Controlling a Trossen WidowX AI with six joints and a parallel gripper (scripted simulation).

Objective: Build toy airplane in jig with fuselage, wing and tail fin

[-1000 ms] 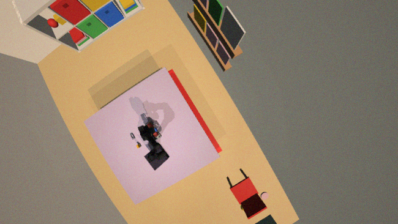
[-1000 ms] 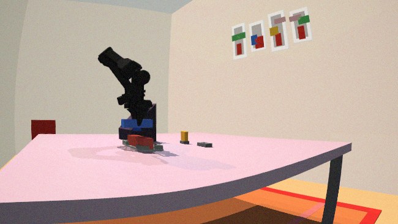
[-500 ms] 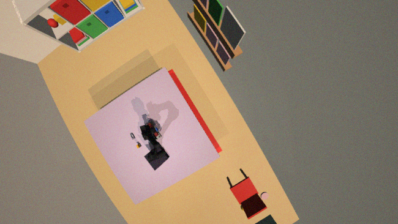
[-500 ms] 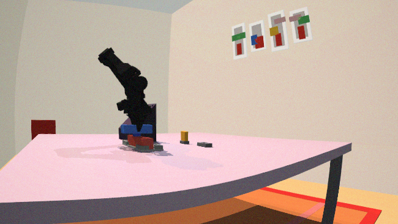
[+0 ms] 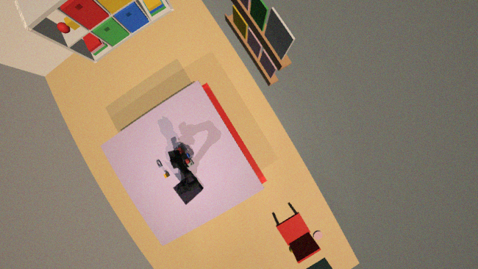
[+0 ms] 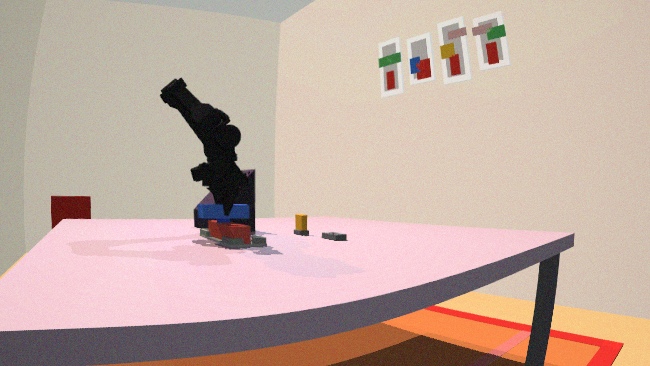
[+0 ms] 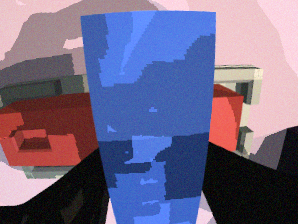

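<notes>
While gripping the blue wing (image 7: 152, 143), claw (image 6: 226, 210) hovers above red fuselage (image 7: 47, 129), seated in cradle (image 6: 235, 242).

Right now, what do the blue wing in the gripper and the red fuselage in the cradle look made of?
Blue wing: flat-sided, matte, no grain or glare; probably painted wood or plastic. Red fuselage: same dull solid colour, blocky edges; likely the same. Cannot tell further.
</notes>
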